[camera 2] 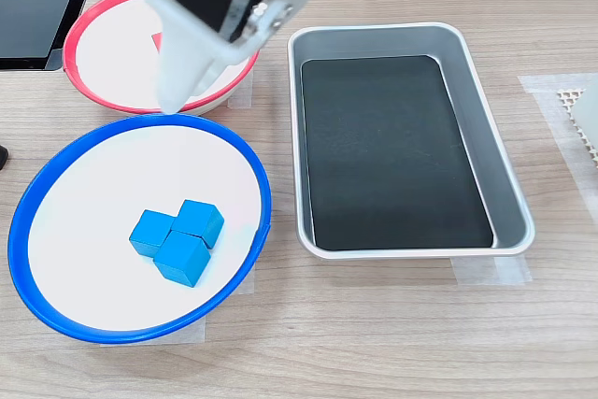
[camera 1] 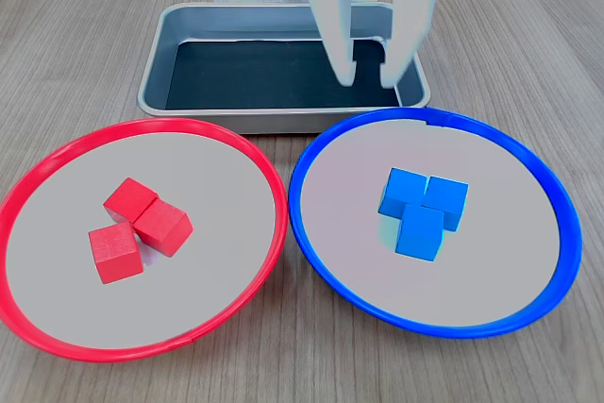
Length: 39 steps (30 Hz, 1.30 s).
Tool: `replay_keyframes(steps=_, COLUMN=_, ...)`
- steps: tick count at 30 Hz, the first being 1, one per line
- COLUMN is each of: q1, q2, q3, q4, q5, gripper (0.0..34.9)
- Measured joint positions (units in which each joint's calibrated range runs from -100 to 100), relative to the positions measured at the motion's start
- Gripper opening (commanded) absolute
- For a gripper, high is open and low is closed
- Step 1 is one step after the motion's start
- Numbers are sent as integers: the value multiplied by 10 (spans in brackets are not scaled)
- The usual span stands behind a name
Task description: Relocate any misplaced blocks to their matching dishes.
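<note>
Table: pale wooden top (camera 1: 528,35); everything stands on it.
Red dish: red-rimmed dish (camera 1: 269,172) at the first exterior view's left, just beside the blue one; in the second exterior view it is partly hidden behind the arm.
Blue dish: blue-rimmed dish (camera 1: 311,148) at the first exterior view's right; in the second exterior view (camera 2: 252,161) it lies left of the tray.
Tray: grey metal tray (camera 1: 160,73) with a dark bottom, behind both dishes and close to their rims.
Arm: white arm (camera 2: 224,7) hanging above the gap between the two dishes and the tray.
Gripper: white gripper (camera 1: 368,71) has its two fingers apart, with nothing between them; the tips hang above the far edge of the blue dish.
Red blocks: three red cubes (camera 1: 142,228) in a tight cluster, touching, inside the red dish.
Blue blocks: three blue cubes (camera 1: 422,207) touching one another, inside the blue dish.
</note>
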Motion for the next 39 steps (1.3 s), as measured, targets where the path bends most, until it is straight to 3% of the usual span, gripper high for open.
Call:
replay_keyframes(steps=4, q1=4, q2=-173, q3=221, q4=-91, q5=-39, gripper=4)
replay_keyframes(steps=10, q1=4, q2=-437, q3=495, q4=-159, q5=-138, gripper=4)
replay_keyframes(steps=25, q1=30, q2=-853, q3=783, q4=-87, q5=-262, gripper=4)
replay_keyframes(steps=39, q1=61, q2=-968, q3=914, q4=-64, q5=-290, gripper=4)
